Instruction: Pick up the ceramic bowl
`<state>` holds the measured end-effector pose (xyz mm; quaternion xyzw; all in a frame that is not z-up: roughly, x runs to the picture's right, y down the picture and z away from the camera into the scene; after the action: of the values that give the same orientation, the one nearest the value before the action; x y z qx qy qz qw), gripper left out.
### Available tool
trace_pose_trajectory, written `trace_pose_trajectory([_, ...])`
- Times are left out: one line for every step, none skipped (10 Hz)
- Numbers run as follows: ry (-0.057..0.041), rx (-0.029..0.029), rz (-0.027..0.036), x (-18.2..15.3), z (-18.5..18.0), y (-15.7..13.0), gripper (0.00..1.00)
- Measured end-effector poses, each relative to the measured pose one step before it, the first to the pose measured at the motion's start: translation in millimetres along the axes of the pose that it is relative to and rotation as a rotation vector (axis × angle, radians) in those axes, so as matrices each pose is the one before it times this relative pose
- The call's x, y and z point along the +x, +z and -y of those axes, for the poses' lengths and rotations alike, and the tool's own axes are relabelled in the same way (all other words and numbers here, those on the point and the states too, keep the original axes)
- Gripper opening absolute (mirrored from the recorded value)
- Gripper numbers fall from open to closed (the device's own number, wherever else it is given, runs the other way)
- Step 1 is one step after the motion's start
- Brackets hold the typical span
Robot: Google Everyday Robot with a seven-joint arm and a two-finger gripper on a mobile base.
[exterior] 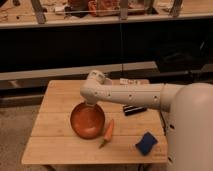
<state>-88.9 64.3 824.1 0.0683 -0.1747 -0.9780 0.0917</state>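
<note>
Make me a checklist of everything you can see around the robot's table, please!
Surface: wooden slatted table.
Job's things: ceramic bowl, orange-brown, held upright above the table.
Clutter: carrot just right of the bowl; blue sponge; dark flat object behind the arm.
Grippers: gripper at the bowl's far rim, hidden under the arm.
Cables: nothing seen.
Surroundings: dark shelving behind the table.

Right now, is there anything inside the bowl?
The bowl held above the table shows only bare glossy interior. The arm covers its back rim, and the gripper sits hidden there.
</note>
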Motion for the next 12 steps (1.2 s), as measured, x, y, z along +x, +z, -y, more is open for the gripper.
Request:
trace_pose_trajectory([-0.00544, 0.00013, -0.00167, 0.55, -0.24, -0.84, 0.01])
trace_pose_trajectory([-0.00661, -0.0002, -0.00216, 0.66, -0.53, -1.11, 0.01])
trace_pose_trajectory([-0.00249, -0.0001, -0.00083, 0.13, -0.27, -1.07, 0.01])
trace_pose_trajectory([-0.00447, -0.0005, -0.00097, 0.45, -0.33, -1.53, 0.01])
trace_pose_trajectory([-0.00391, -0.0001, -0.00157, 0.26, -0.3, -1.26, 0.01])
trace_pose_trajectory([-0.0053, -0.00021, -0.00109, 0.22, -0.34, -1.03, 0.01])
trace_pose_trajectory([-0.00572, -0.00005, -0.00217, 0.61, -0.4, -1.37, 0.01])
trace_pose_trajectory([-0.00533, -0.00028, -0.0015, 0.13, -0.62, -1.49, 0.01])
trace_pose_trajectory([-0.00429, -0.00006, -0.00116, 0.43, -0.25, -0.8, 0.01])
trace_pose_trajectory([-0.00454, 0.00047, -0.00126, -0.05, -0.25, -0.75, 0.01])
trace_pose_trajectory([-0.00622, 0.00086, -0.00188, -0.3, 0.15, -0.78, 0.01])
trace_pose_trajectory([-0.00518, 0.00099, -0.00121, -0.91, -0.01, -0.38, 0.01])
